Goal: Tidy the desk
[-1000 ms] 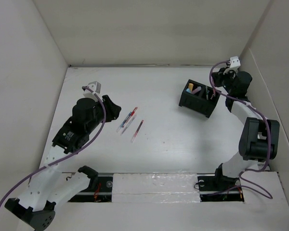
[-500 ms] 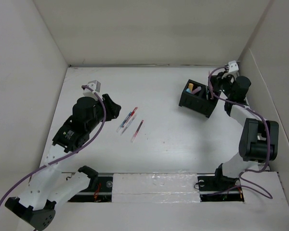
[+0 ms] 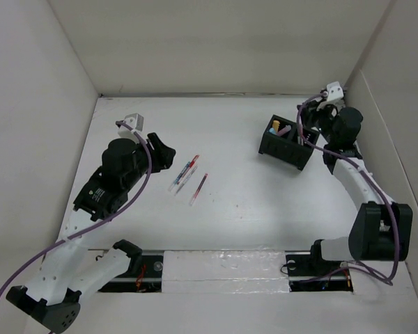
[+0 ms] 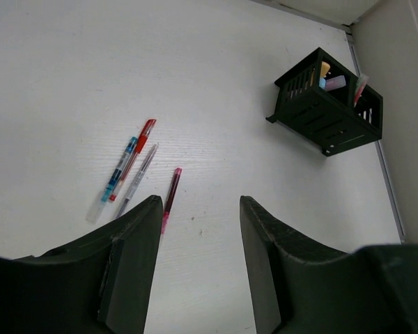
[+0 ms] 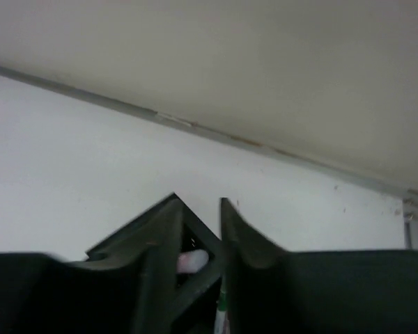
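The desk (image 3: 251, 209) lies white between panel walls; 4 pens (image 4: 139, 174) lie loose on it left of centre; a black box (image 3: 288, 144) stands near its far right corner. The left gripper (image 4: 198, 209) hovers near the pens, jaws spread and empty; the right gripper (image 5: 200, 209) hangs over the box, jaws slightly parted, pinching nothing visible.

A: Your desk (image 4: 216, 76) is plain matte white, and your box (image 4: 319, 117) is solid black.
B: Your loose pens differ: a red pen (image 4: 145, 131), a blue pen (image 4: 117, 177), a pink pen (image 4: 171, 196). You've a yellow stick (image 4: 324, 69) too.
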